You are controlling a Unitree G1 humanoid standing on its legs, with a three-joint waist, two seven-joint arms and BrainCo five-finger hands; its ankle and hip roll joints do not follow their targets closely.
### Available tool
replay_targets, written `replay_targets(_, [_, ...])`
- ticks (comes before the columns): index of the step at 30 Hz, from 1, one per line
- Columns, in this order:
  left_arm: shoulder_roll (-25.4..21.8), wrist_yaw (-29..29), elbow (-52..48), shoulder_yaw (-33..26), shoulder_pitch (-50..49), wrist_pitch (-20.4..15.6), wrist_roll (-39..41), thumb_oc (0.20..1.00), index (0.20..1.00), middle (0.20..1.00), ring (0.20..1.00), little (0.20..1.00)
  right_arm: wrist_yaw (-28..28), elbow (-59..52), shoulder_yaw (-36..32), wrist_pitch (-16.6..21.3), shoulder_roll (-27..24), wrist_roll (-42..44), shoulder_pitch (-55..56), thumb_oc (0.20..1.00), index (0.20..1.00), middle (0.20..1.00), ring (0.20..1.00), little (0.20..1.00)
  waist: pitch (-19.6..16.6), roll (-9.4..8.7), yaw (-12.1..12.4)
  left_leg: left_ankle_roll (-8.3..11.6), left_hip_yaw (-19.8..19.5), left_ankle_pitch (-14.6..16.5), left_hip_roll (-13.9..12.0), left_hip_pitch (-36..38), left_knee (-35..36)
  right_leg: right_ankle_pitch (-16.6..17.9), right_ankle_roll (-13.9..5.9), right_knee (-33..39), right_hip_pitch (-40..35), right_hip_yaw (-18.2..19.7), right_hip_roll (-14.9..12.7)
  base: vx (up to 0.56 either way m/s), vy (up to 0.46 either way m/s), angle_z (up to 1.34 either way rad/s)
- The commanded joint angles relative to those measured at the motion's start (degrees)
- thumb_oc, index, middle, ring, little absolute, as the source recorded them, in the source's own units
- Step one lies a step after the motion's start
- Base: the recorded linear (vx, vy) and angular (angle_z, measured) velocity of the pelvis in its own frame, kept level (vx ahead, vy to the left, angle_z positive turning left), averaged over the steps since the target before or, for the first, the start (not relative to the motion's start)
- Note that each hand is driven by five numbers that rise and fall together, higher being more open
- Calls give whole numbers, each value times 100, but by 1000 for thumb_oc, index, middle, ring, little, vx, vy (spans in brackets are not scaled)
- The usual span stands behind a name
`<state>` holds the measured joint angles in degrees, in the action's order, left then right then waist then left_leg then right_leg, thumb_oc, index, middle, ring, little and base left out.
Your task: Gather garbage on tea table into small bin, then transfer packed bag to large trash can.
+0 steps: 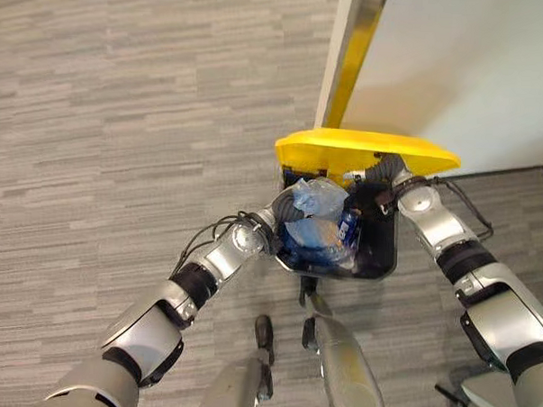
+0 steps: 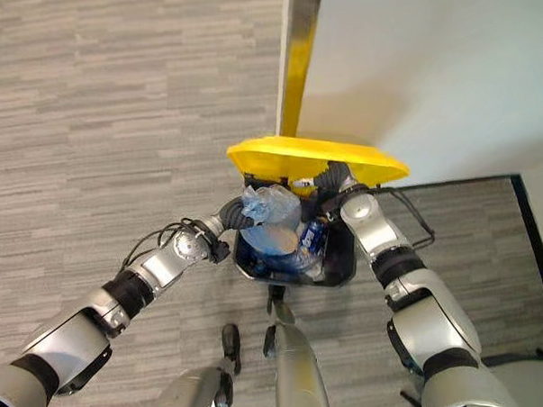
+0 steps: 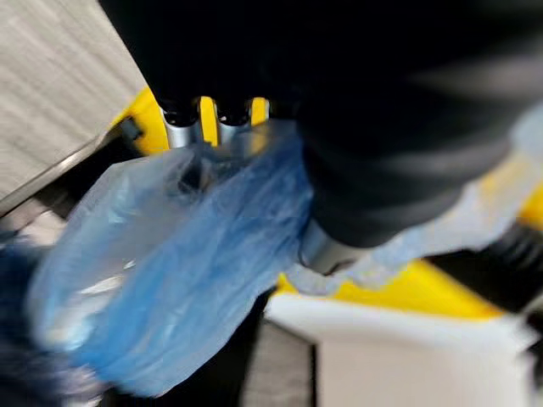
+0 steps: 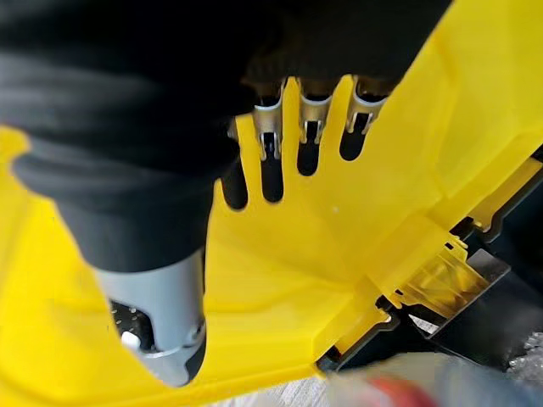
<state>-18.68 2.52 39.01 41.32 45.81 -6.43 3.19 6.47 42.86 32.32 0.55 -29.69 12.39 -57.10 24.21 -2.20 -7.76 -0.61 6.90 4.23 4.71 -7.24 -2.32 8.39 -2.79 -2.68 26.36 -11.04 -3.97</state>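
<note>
A large black trash can (image 1: pixel 383 253) stands open in front of me, its yellow lid (image 1: pixel 364 152) raised. My left hand (image 1: pixel 285 209) reaches in from the can's left rim and is shut on the top of a blue translucent garbage bag (image 1: pixel 322 198). The bag hangs inside the can's mouth with packed waste (image 1: pixel 317 234) showing through it. In the left wrist view the fingers (image 3: pixel 180 129) and thumb (image 3: pixel 324 250) close round the blue bag (image 3: pixel 170 280). My right hand (image 1: pixel 382 172) is open, its straight fingers (image 4: pixel 270 140) flat against the underside of the lid (image 4: pixel 339 212).
Right behind the can rises a white wall (image 1: pixel 458 67) whose corner carries a yellow strip (image 1: pixel 355 54). Grey plank flooring (image 1: pixel 122 116) spreads to the left and front. A dark skirting line (image 1: pixel 516 169) runs along the wall at the right.
</note>
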Motion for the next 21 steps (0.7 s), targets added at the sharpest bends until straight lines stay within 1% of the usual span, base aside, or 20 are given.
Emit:
replay_targets(1, [99,145,93,43,-8,-121,-434,200,200,200,200,200,291,88,126,235,19,0,-537,1000,1000,1000,1000,1000,-220,-208,52,15,156,1184,191,106,-897,362,-641,324,291,70,-261,-10,-6,-21])
replay_targets(2, [191,146,489,145,125,-76,-639,200,200,200,200,200,325,58,171,268,58,25,-644,1000,1000,1000,1000,1000,-172,-206,7,25,203,1184,174,28,-924,372,-647,326,366,76,-249,3,-2,-13])
replay_targets(3, [205,147,652,227,171,-50,-878,325,325,325,325,325,333,24,198,292,81,42,-665,1000,1000,1000,1000,1000,-148,-191,-6,32,232,1191,162,1,-937,376,-652,331,394,63,-235,3,-2,-15])
replay_targets(4, [204,147,652,227,170,-51,-878,906,906,906,906,906,333,24,198,292,82,42,-665,1000,1000,1000,1000,1000,-152,-195,-9,31,230,1185,168,-2,-933,376,-652,330,399,64,-241,14,-1,-22])
replay_targets(5, [211,174,772,258,195,-21,-1049,1000,1000,1000,1000,1000,347,-29,223,323,104,51,-680,1000,1000,1000,1000,1000,-138,-189,-23,33,257,1178,168,-23,-925,385,-659,339,420,47,-240,14,-6,-25])
replay_targets(9, [160,297,907,168,139,75,-1449,1000,1000,1000,1000,1000,351,-245,263,382,70,40,-602,1000,1000,1000,1000,1000,-121,-102,-2,53,309,1218,104,-51,-947,388,-654,363,437,-25,-215,39,-5,-7])
replay_targets(12, [74,353,854,57,36,91,-1595,1000,1000,1000,1000,1000,346,-414,182,418,62,83,-406,1000,1000,1000,1000,1000,-121,-74,-37,43,278,1210,146,-34,-966,424,-639,347,436,-7,-282,0,0,0])
replay_targets(14, [56,359,814,38,-5,86,-1598,1000,1000,1000,1000,1000,337,-448,170,421,71,85,-349,1000,1000,1000,1000,1000,-119,-34,-22,45,273,1251,116,-7,-987,408,-634,335,408,-10,-256,0,0,0])
replay_targets(15, [34,369,774,-8,-53,77,-1574,1000,1000,1000,1000,1000,329,-469,147,424,81,93,-307,1000,1000,1000,1000,1000,-131,-52,-41,37,257,1226,153,-13,-987,425,-627,325,417,6,-294,0,0,0])
replay_targets(16, [-2,387,657,-122,-167,57,-1489,1000,1000,1000,1000,1000,322,-488,126,423,95,63,-234,1000,1000,1000,1000,1000,-156,-4,1,36,251,1269,127,23,-1018,410,-621,319,364,11,-271,-14,6,4])
replay_targets(18, [-66,413,480,-272,-321,38,-1373,1000,1000,1000,1000,1000,301,-570,67,413,89,32,-115,1000,1000,1000,1000,1000,-194,-14,23,31,235,1283,136,43,-1058,408,-616,307,323,16,-283,-22,1,4])
replay_targets(19, [-109,413,383,-340,-407,36,-1317,1000,1000,1000,1000,1000,291,-632,26,406,76,17,-24,1000,1000,1000,1000,1000,-223,-57,13,21,220,1255,176,38,-1052,423,-615,313,320,28,-325,-22,-10,5])
replay_targets(20, [-159,419,224,-463,-545,6,-1210,1000,1000,1000,1000,1000,276,-756,-58,406,35,-2,149,1000,1000,1000,1000,1000,-232,-42,46,28,212,1315,138,76,-1106,408,-616,308,265,9,-295,-36,-12,8])
replay_targets(21, [-245,398,-18,-633,-832,-19,-1129,1000,1000,1000,1000,1000,232,-975,-235,401,4,-44,528,1000,1000,1000,1000,1000,-283,-82,81,15,189,1364,134,110,-1170,411,-616,321,198,11,-304,-30,-12,10])
